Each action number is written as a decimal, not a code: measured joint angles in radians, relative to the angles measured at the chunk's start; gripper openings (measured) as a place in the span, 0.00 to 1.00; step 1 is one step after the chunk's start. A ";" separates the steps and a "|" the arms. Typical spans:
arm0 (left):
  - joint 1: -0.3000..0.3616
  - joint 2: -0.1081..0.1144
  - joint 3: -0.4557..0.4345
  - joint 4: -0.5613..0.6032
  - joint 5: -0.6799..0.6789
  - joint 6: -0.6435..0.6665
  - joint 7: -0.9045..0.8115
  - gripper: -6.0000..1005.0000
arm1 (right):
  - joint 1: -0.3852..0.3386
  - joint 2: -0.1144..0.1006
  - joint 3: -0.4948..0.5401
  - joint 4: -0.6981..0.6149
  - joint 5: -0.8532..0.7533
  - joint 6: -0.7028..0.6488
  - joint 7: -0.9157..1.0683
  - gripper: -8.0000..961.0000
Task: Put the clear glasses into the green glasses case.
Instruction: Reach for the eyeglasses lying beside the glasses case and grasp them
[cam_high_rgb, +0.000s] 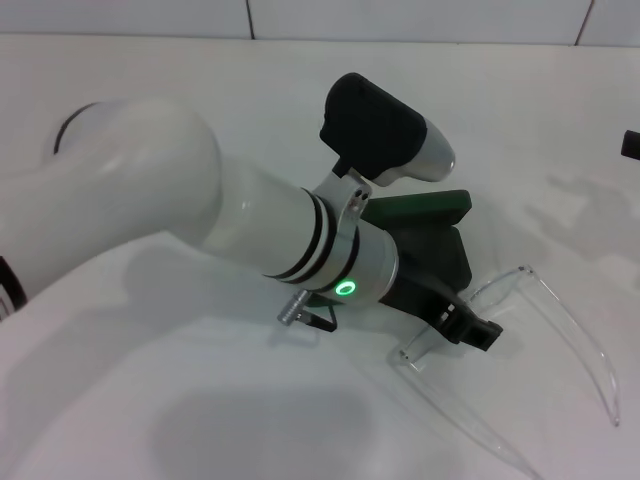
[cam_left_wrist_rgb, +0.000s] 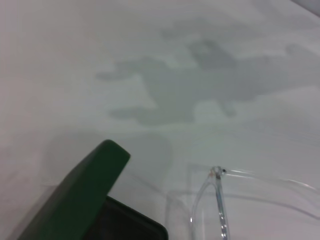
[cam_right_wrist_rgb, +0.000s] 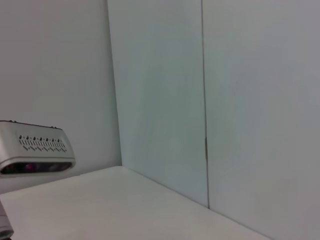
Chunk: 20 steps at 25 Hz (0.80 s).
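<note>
- The table (cam_high_rgb: 150, 420) is a plain white surface, and everything I need sits toward its right-hand side, which I take as the reason the left arm is stretched diagonally across it.
- My left arm fills the middle of the head view, and its wrist camera housing rides on top, so much of the work is hidden behind it.
- The green glasses case (cam_high_rgb: 425, 205) lies open just beyond that wrist. I see its green edge and dark lining, so it looks ready to receive.
- The clear glasses (cam_high_rgb: 560, 320) rest on the table beside the case, on its near right side, arms splayed open and one arm curving toward me. They are not yet in the case.
- The left gripper (cam_high_rgb: 468, 328) sits low at the lens end of the glasses, right against the frame. I cannot tell whether it is spread or pinching the plastic.
- The right gripper is out of sight. Its wrist camera only faces wall panels, so I judge that arm parked away from the work.
</note>
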 joint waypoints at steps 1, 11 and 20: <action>-0.002 0.000 0.001 0.000 0.000 0.001 0.000 0.70 | -0.001 -0.001 0.000 0.000 0.000 0.000 -0.001 0.58; -0.004 0.001 0.001 -0.002 -0.002 -0.001 0.001 0.49 | -0.002 -0.003 0.000 0.000 0.000 -0.001 -0.005 0.58; -0.004 0.001 0.000 -0.009 -0.005 -0.002 0.004 0.46 | -0.002 -0.003 0.000 0.000 -0.001 -0.001 -0.013 0.58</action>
